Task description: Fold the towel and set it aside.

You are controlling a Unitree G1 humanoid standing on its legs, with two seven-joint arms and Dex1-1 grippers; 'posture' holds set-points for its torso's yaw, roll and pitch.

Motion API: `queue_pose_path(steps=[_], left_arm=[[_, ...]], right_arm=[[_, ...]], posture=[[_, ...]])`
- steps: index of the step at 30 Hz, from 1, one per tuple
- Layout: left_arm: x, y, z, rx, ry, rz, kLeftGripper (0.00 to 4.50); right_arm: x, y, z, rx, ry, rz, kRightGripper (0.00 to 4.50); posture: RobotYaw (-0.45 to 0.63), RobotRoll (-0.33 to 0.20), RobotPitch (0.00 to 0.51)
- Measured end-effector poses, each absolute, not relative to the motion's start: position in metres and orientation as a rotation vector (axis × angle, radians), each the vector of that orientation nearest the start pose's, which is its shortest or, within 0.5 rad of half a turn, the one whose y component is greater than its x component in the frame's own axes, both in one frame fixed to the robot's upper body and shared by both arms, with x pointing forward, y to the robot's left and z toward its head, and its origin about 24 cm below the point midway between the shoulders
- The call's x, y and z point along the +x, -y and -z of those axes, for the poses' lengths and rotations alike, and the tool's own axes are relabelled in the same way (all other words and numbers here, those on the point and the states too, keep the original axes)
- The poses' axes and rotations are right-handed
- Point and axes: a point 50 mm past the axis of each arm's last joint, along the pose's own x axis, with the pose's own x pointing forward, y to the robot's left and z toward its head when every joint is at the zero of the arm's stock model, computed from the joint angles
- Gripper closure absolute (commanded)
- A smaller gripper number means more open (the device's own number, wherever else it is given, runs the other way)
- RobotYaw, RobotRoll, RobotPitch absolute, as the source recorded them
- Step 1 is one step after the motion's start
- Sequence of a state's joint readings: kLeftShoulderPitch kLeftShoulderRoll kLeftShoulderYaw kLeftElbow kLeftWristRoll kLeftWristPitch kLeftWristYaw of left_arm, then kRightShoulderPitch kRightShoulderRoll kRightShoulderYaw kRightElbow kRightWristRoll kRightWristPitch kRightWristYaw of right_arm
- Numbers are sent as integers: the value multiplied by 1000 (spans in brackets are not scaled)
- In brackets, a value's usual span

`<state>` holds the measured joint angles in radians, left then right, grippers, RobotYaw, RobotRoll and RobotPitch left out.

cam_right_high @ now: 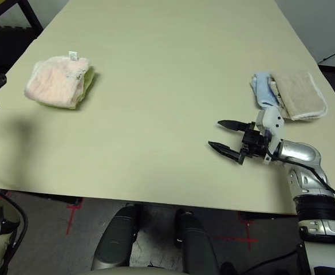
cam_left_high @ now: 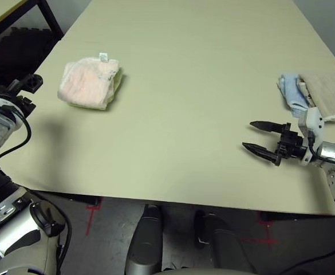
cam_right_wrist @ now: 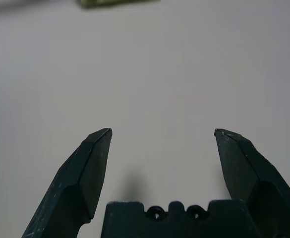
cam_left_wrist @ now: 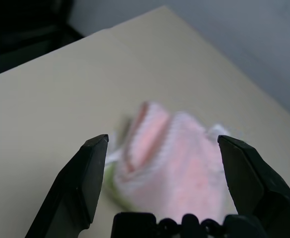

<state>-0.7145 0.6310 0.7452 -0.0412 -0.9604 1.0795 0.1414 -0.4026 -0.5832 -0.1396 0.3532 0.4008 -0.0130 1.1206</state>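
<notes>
Towel (cam_left_high: 89,83) lies folded, ahead of the spread left gripper (cam_left_wrist: 162,144), untouched. Right gripper (cam_left_high: 257,137) spread too, empty, well apart from it.

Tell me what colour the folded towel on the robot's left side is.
Pale pink towel, lying on a light green cloth; clearest in the left eye view.

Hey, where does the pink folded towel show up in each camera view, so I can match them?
Left eye view: towel upper left on the table.
Right eye view: towel upper left too.
Left wrist view: towel centre, between the open left gripper's fingers.
Right wrist view: not recognisable.
Shared landmark: green cloth beneath it.
</notes>
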Motion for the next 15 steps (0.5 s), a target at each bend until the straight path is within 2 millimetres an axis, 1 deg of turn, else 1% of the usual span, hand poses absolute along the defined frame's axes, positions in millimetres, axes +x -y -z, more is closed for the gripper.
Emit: queue_pose_path(steps=[2,5,7,8,10,12,15], left_arm=[[289,-299,-273,-501,115,44,25],[299,-278,-273,-430,121,156,25],[308,-257,-272,-328,141,249,25],[314,-240,-270,-263,153,324,25],[321,-219,-264,-168,190,411,25],[323,-211,-260,-93,220,441,25],[323,-213,-255,-34,243,423,25]], right_arm=[[305,238,-140,-167,130,-889,0],[310,230,-157,-130,205,-828,0],[316,218,-172,-103,264,-784,0],[320,211,-183,-98,303,-763,0],[325,203,-203,-111,367,-704,0],[327,205,-212,-122,397,-628,0],[330,214,-213,-94,409,-509,0]], posture=[[342,0,169],[285,0,157],[253,0,147],[253,0,147],[222,0,137],[212,0,133],[199,0,126]])
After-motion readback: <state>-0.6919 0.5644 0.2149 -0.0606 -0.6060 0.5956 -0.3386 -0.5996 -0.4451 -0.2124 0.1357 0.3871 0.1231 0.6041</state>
